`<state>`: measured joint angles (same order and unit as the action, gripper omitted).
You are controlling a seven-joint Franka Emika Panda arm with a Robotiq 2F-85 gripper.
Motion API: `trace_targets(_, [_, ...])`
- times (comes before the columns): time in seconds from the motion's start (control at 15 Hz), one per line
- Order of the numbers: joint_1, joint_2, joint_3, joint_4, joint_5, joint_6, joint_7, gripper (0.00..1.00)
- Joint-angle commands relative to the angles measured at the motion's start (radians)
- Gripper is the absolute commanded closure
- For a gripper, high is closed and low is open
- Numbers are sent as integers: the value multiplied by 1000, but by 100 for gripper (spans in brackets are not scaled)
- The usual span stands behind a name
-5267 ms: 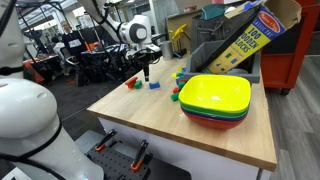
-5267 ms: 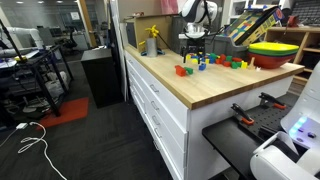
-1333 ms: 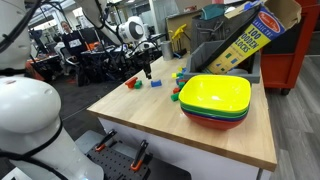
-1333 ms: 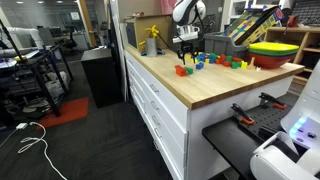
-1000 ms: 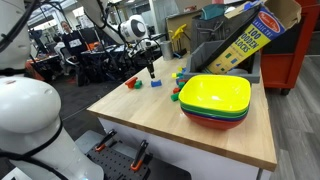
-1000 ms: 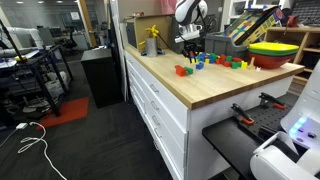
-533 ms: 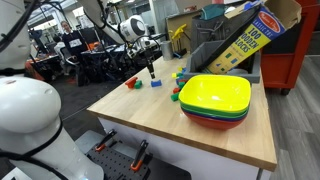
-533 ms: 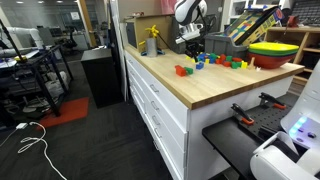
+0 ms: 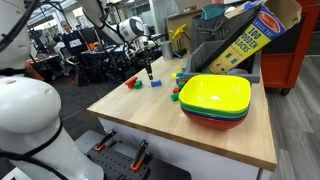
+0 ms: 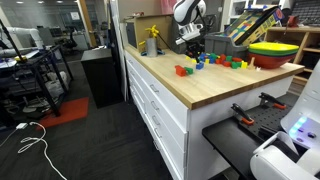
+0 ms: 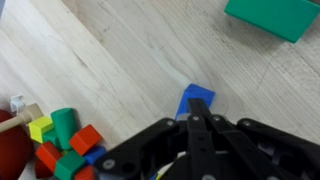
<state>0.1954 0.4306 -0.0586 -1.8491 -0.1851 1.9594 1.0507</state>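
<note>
On the light wooden table (image 9: pixel 150 115) the scattered blocks lie where they lay before, except a small blue one that has shifted slightly. The black robot gripper (image 11: pixel 198 120) now leans at a tilt instead of pointing straight down, its jaws clenched on nothing. The small blue wooden block (image 11: pixel 197 98) rests on the tabletop just beyond its tips.

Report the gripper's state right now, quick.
Gripper: closed, jaws pressed together, nothing visible between them; a blue block lies on the table just past its tips.
</note>
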Motion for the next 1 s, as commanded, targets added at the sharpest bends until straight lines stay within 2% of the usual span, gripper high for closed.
trace_targets(0.0, [0, -4, 12, 17, -1, -38, 18, 100])
trace_targets(0.93, [-5, 21, 19, 33, 5, -23, 13, 100])
